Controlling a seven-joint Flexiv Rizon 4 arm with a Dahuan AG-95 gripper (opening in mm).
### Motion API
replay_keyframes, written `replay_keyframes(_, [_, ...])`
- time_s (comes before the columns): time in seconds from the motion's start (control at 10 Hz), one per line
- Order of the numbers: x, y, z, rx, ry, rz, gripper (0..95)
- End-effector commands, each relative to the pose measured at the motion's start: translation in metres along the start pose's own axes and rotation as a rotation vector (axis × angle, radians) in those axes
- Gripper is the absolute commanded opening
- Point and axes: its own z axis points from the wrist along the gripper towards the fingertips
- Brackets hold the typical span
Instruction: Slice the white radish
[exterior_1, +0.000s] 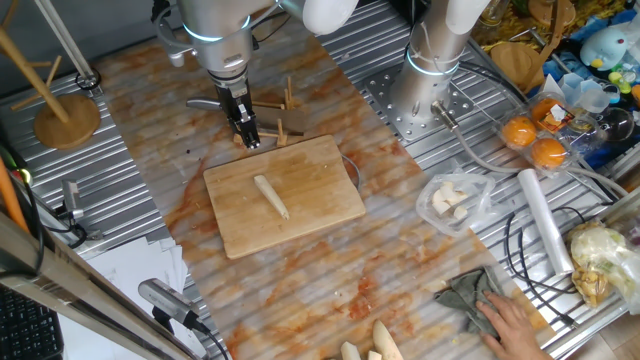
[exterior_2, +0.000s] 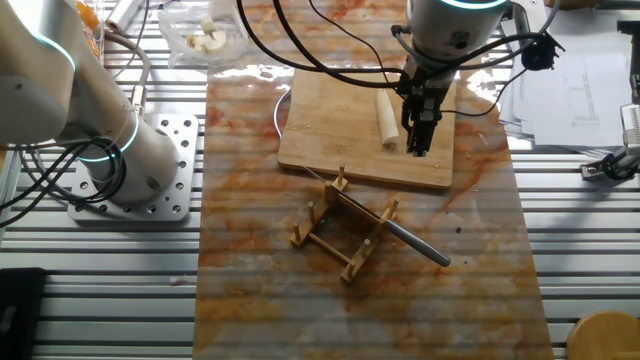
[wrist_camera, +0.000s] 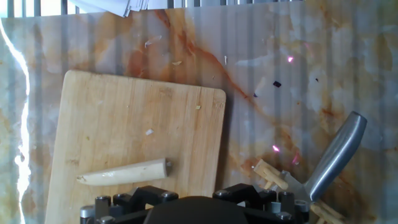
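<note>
The white radish (exterior_1: 271, 195) (exterior_2: 387, 118) (wrist_camera: 124, 172) lies whole on the wooden cutting board (exterior_1: 320, 170) (exterior_2: 340, 130) (wrist_camera: 137, 118), a slim cream stick. My gripper (exterior_1: 248, 138) (exterior_2: 420, 145) hangs fingers-down over the board's edge on the knife side, a little way from the radish's thick end. Its fingers are wide open with nothing between them. A knife with a grey handle (exterior_1: 212, 102) (exterior_2: 418, 245) (wrist_camera: 334, 155) rests on a small wooden rack (exterior_1: 285, 118) (exterior_2: 345, 232) (wrist_camera: 268, 173) just beyond the board. The hand view shows only the gripper's black base, not its fingertips.
A second arm's base (exterior_1: 430, 85) (exterior_2: 125, 165) stands beside the mat. A clear bag of pale chunks (exterior_1: 452, 200) (exterior_2: 205, 35), oranges (exterior_1: 535, 140) and a film roll (exterior_1: 545, 225) lie to the right. A person's hand (exterior_1: 512, 318) holds a cloth near thicker pale roots (exterior_1: 372, 345).
</note>
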Motion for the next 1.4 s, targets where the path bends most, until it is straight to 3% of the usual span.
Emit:
replay_keyframes(0.1, [0.0, 0.0, 0.0, -0.02, 0.008, -0.084, 0.0])
replay_keyframes(0.7, [0.0, 0.0, 0.0, -0.014, 0.017, -0.045, 0.0])
replay_keyframes(0.9, [0.0, -0.001, 0.001, 0.012, 0.017, 0.114, 0.0])
replay_keyframes(1.1, [-0.001, -0.006, 0.009, 0.086, 0.032, 0.251, 0.0])
replay_keyframes(1.3, [0.0, -0.032, 0.021, 0.099, 0.04, 0.26, 0.0])
replay_keyframes(1.4, [0.003, -0.049, 0.023, 0.082, 0.043, 0.26, 0.0])
